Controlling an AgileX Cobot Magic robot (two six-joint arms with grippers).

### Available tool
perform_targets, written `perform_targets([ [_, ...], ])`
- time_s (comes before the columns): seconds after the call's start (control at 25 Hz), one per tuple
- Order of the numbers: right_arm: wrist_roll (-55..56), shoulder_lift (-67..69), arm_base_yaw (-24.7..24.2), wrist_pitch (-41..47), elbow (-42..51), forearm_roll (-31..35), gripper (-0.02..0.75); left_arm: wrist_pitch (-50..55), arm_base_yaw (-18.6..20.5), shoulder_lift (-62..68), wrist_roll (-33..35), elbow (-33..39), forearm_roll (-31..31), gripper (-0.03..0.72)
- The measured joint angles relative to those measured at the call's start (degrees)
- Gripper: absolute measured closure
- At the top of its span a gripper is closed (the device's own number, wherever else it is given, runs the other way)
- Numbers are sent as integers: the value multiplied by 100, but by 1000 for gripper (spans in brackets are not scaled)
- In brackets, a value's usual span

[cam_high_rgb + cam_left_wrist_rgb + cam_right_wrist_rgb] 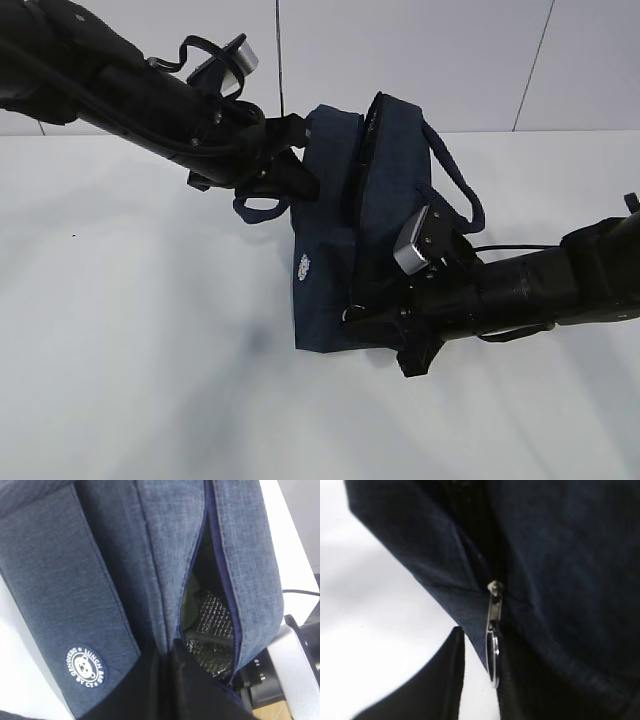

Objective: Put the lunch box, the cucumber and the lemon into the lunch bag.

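Navy fabric lunch bag (330, 250), zipper part-open, silvery lining (212, 625), round bear logo (85, 667)

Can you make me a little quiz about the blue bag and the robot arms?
1. True or false: the bag is zipped fully shut.
2. What lines the bag's inside: A) silver foil, B) red cloth, C) cardboard?
3. Which tool sits by the zipper's ring pull?

Key
1. False: the left wrist view shows a gap in the zipper.
2. A, the silver lining.
3. The right tool; the left tool is shut on the bag's other end.
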Motion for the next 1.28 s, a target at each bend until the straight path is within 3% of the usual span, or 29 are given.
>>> perform_targets([
  [0.2, 0, 0, 0, 0, 0, 0, 643, 10, 0, 0, 0, 0, 0, 690],
  [0.6, 0, 0, 0, -12, 0, 0, 654, 10, 0, 0, 0, 0, 0, 690],
  [0.8, 0, 0, 0, -22, 0, 0, 737, 10, 0, 0, 0, 0, 0, 690],
  [1.28, 0, 0, 0, -43, 0, 0, 737, 10, 0, 0, 0, 0, 0, 690],
])
